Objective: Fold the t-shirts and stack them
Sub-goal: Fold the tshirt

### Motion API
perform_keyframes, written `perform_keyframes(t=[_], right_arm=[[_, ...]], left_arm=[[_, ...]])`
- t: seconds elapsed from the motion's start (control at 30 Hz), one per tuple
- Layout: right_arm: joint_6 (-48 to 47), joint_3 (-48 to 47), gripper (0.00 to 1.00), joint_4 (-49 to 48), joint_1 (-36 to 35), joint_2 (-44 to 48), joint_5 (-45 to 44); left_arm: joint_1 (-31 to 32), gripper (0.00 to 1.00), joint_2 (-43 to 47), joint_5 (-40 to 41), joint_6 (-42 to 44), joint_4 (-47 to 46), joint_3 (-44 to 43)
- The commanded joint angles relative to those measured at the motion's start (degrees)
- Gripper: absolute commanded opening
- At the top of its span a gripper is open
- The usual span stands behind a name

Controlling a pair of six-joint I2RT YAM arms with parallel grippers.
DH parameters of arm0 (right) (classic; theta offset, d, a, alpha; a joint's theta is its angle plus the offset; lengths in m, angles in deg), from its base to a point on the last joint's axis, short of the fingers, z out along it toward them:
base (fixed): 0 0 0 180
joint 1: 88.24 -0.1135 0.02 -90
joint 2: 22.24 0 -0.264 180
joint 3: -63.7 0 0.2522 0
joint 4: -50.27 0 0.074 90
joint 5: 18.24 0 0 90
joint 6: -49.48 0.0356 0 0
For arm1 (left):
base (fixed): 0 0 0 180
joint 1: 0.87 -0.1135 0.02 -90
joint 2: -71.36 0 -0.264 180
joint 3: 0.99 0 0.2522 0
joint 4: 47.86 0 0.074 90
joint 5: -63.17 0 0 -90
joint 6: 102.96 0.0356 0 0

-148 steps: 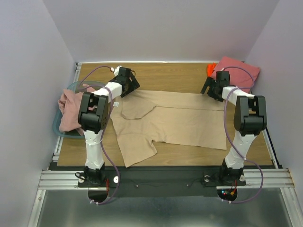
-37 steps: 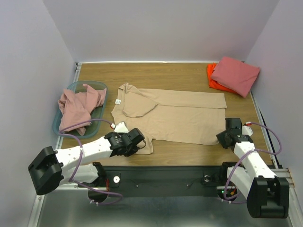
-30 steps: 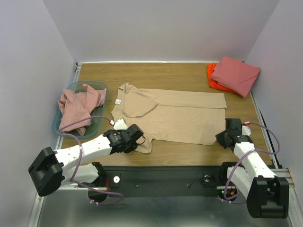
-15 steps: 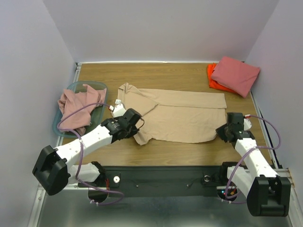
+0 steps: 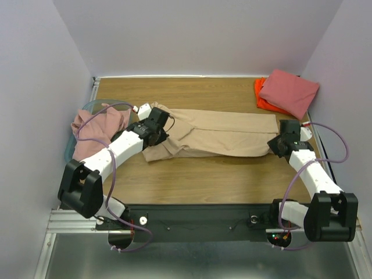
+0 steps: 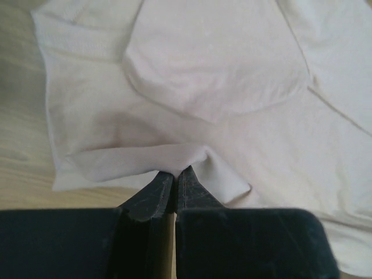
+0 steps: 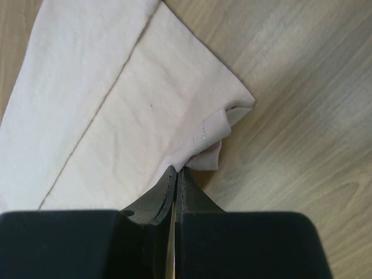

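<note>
A tan t-shirt lies across the middle of the table, its near long edge lifted and carried over the rest. My left gripper is shut on the shirt's edge near the sleeve; the left wrist view shows the tan t-shirt pinched in the left gripper. My right gripper is shut on the shirt's hem corner; in the right wrist view the tan t-shirt bunches at the right gripper. A salmon-red t-shirt lies folded on an orange t-shirt at the back right. A pink t-shirt fills the bin.
A translucent teal bin stands at the table's left edge, with the left arm passing over its near side. Bare wood shows in front of the tan shirt. Lilac walls close in the left, back and right.
Both grippers have moved away from the near edge toward the back, drawing the tan shirt's near edge up and over its far half. The shirt now looks narrower from front to back.
</note>
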Motion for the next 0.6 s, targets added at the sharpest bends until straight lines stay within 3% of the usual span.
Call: perform_keyframes(t=[0.0,0.57], right_arm=[[-1.5,-5.0,0.00,-3.7,0.2,-3.3,-3.7],[-3.0,-15.7,0.01,-6.1,0.2,-20.1,-7.4]], left_arm=[[-2.5,0.00,-1.9,1.4,5.1,-2.4,-5.4],[-10.0,0.00,-16.4,-1.8,10.1,-4.3,-16.6]])
